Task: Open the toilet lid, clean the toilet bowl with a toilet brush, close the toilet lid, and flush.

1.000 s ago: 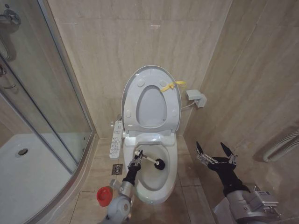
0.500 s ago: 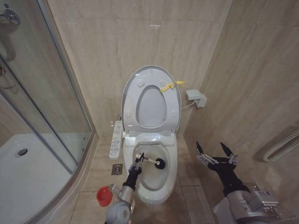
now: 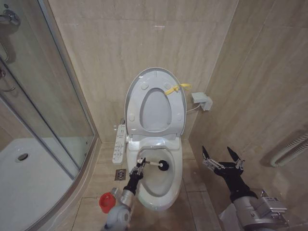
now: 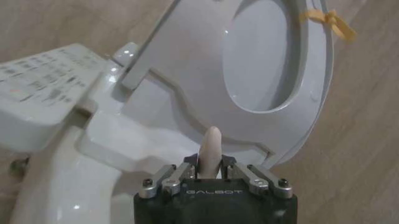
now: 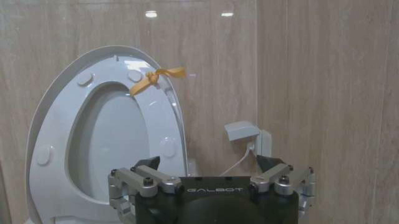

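Left gripper (image 3: 140, 163) clenched on the brush (image 3: 155, 164) handle, black head inside the bowl (image 3: 176, 175). Lid (image 3: 179, 103) up against wall. Right gripper (image 3: 222, 157) spread wide, idle beside toilet.

Beige tiled walls (image 3: 120, 43) meet in a corner — the floor (image 3: 96, 207) is tiled the same. A glass shower door (image 3: 43, 91) stands at left over a white tray (image 3: 29, 187). A small white box (image 3: 201, 101) hangs on the wall.
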Controlling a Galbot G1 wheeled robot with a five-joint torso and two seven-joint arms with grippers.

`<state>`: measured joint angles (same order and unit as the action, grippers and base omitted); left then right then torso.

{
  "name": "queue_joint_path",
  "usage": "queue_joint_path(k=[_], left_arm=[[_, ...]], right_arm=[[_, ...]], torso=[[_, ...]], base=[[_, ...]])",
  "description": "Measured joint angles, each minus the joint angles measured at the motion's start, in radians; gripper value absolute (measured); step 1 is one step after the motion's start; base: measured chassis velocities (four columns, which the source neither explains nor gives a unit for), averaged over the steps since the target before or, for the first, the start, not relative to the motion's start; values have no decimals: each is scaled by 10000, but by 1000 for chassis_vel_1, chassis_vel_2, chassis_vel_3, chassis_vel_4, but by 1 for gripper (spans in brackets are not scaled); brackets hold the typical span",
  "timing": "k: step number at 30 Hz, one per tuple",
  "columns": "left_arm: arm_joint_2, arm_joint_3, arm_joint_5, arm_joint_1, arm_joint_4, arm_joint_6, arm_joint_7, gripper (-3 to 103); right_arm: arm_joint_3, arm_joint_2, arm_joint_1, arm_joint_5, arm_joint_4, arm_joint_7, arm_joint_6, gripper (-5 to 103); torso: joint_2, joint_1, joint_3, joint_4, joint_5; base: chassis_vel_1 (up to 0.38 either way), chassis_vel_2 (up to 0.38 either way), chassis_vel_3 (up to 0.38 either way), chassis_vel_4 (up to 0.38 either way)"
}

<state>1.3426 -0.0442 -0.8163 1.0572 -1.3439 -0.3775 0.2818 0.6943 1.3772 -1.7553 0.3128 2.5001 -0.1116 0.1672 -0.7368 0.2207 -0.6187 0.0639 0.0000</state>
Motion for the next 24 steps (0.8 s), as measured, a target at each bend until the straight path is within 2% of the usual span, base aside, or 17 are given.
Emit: queue_joint_path(k=[4,6,8,10,14,16,17,18,19,22,24], left_arm=[[43,155,-522,-290,-55,134,-49,23],[52,218,-1262,-268,-476,331,-190,23],[49,231,-1457,-239,-612,378,-203,24],[-7,227,-2051,-93,-1064,550,-210,24],[-58,142,-2264,64,-1338,698,-220,24],[-64,83,-1867,41,-1156,609,-172,24],[-70,37,-1244,-27,-802,435,-46,24],[-70,37,-1244,-27,-802,435,-46,24],[-70,7,-681,-97,-473,271,65,24],[13,-51,274,-211,-64,32,11,23],[95,-56,520,-253,20,-42,-17,23]], right_arm=[[0,0,0,0,0,0,0,100],[0,0,0,0,0,0,0,100],[0,0,0,0,0,0,0,100],[0,0,0,0,0,0,0,100],[-1,0,0,0,0,0,0,100],[0,0,0,0,0,0,0,100],[0,0,0,0,-1,0,0,100],[0,0,0,0,-1,0,0,100],[0,0,0,0,0,0,0,100],[0,0,0,0,-1,0,0,100],[0,0,0,0,-1,0,0,100]], torso=[[0,0,0,2,0],[1,0,-1,2,0],[0,0,0,2,0],[0,0,0,0,0],[0,0,0,0,0],[0,-1,1,2,0],[0,-2,1,2,-1],[0,-2,1,2,-1],[1,-1,0,2,-2],[0,-2,1,-4,0],[0,-2,1,-3,-1]], base=[[0,0,0,0],[0,0,0,0],[0,0,0,0],[0,0,0,0],[0,0,0,0],[0,0,0,0],[0,0,0,0],[0,0,0,0],[0,0,0,0],[0,0,0,0],[0,0,0,0]])
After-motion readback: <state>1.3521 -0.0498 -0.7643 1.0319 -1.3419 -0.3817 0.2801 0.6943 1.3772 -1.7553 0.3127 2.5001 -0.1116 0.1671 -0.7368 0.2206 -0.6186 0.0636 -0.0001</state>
